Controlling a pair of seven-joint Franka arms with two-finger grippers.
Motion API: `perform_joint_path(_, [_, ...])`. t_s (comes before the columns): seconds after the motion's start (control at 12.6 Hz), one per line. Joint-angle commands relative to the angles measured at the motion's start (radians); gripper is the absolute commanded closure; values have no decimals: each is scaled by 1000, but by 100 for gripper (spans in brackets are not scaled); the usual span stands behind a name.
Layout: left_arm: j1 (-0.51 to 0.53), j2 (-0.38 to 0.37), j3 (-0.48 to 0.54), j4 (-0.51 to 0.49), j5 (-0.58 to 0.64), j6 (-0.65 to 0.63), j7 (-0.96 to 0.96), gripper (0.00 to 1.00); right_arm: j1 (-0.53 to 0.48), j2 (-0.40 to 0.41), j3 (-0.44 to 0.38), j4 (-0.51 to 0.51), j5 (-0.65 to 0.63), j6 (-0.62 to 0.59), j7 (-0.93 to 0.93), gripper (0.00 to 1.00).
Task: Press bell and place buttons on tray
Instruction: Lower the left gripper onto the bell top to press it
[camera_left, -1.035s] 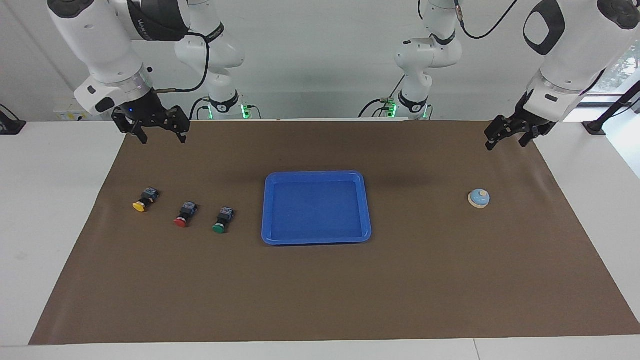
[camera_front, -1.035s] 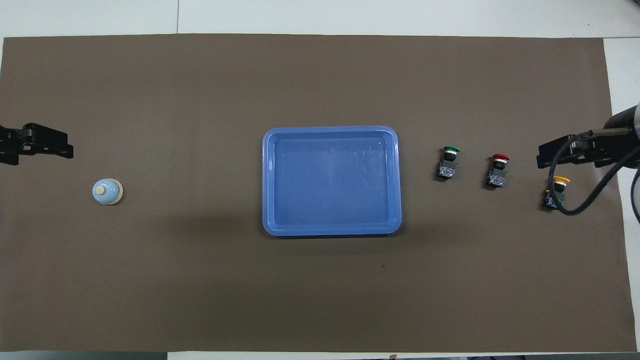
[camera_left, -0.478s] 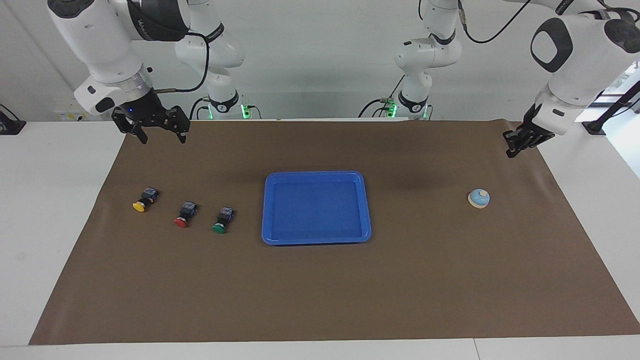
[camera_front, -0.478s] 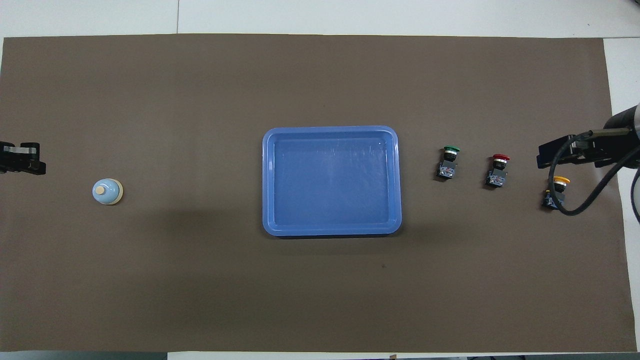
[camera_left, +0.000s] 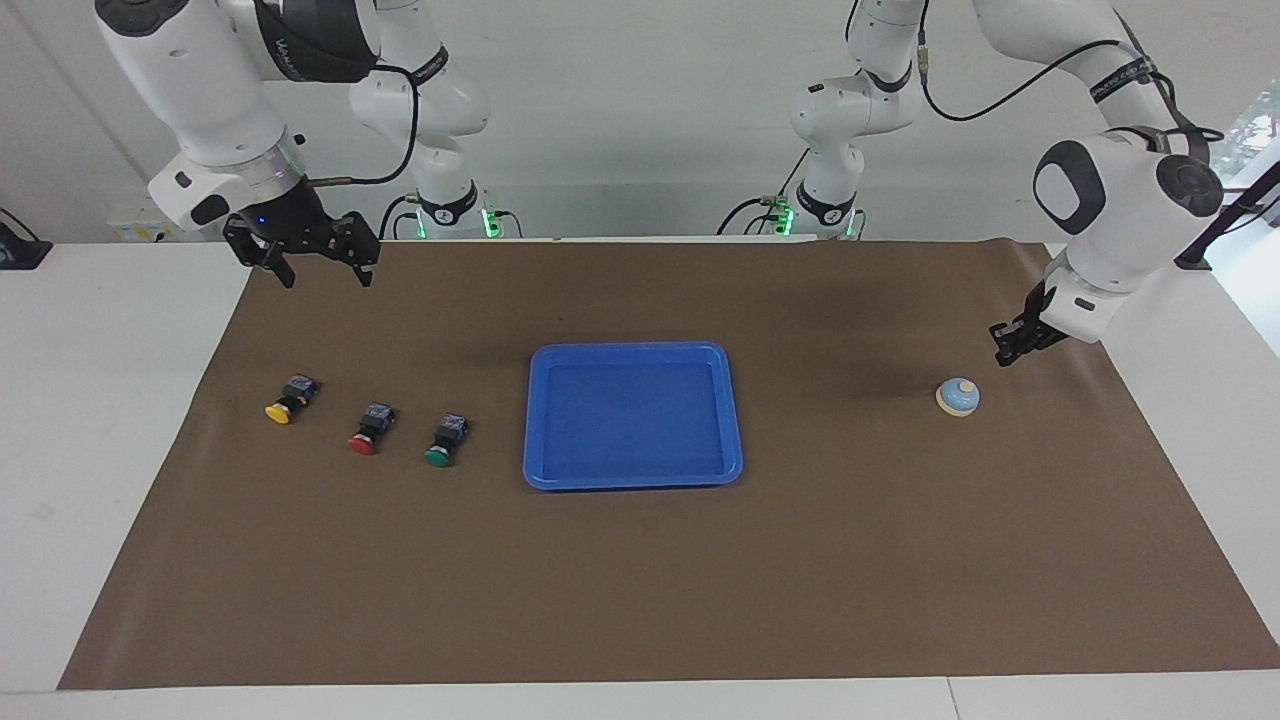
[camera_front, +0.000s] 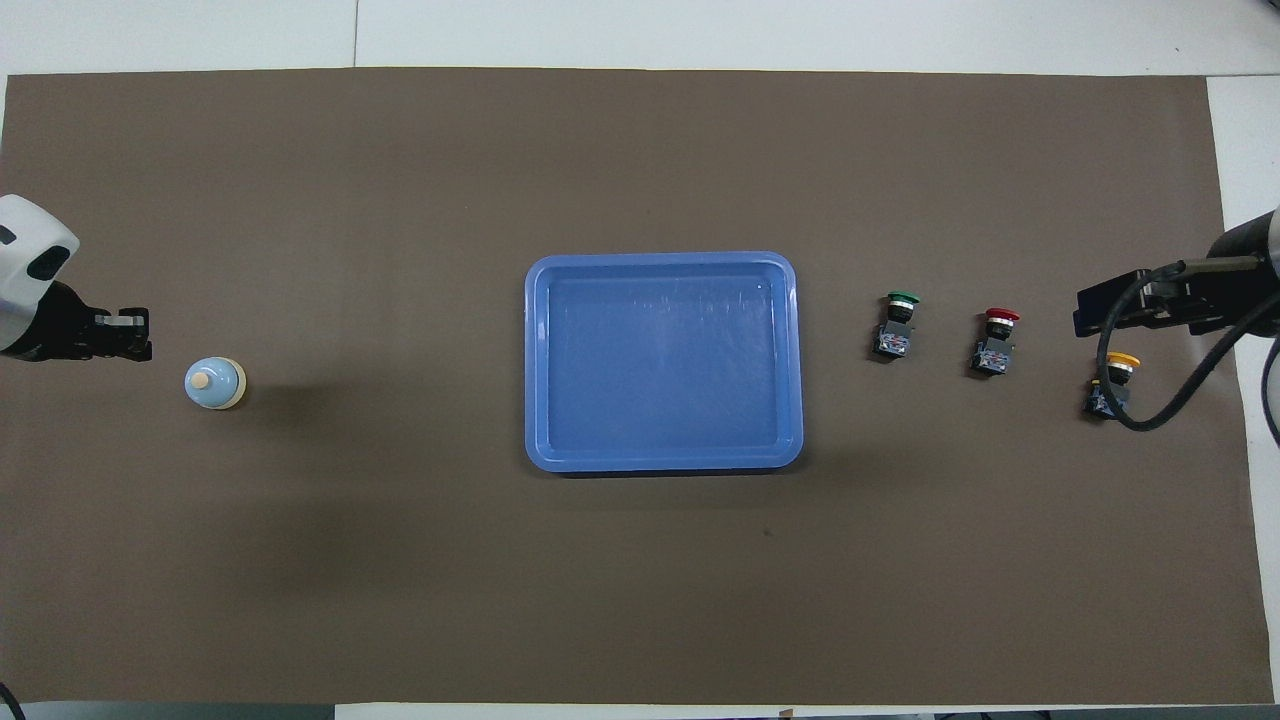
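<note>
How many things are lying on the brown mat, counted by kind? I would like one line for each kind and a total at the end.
Push-buttons: 3 (yellow button, red button, green button)
Bell: 1
Tray: 1, with nothing in it
Total: 5

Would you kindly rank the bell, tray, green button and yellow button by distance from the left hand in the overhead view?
From the left hand:
1. Bell, just beside it.
2. Tray, mid-table.
3. Green button, next to the tray.
4. Yellow button, at the right arm's end.
</note>
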Motion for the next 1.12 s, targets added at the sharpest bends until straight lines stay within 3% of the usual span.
perform_joint_path(0.0, [13,-19,-6,-111,16,127,20,100,1,-14,-2,-6,-8,-15,7,0])
perform_joint_path(0.4, [17,-13,-6,-227,16,252,20,100,-1,-14,-2,-6,-8,-15,7,0])
perform_joint_path(0.64, [17,36,-6,-261,16,333,20,100,1,-14,-2,-6,-8,-15,7,0])
perform_joint_path(0.8, [14,45,-6,-223,16,298,20,100,-1,-14,-2,-6,-8,-17,7,0])
perform_joint_path(0.96, [4,45,-8,-93,16,142,18,100,-1,-15,-2,-6,-8,-17,7,0])
perform_joint_path(1.04, [-3,43,-9,-24,16,62,14,78,1,-14,-2,-6,-8,-17,9,0])
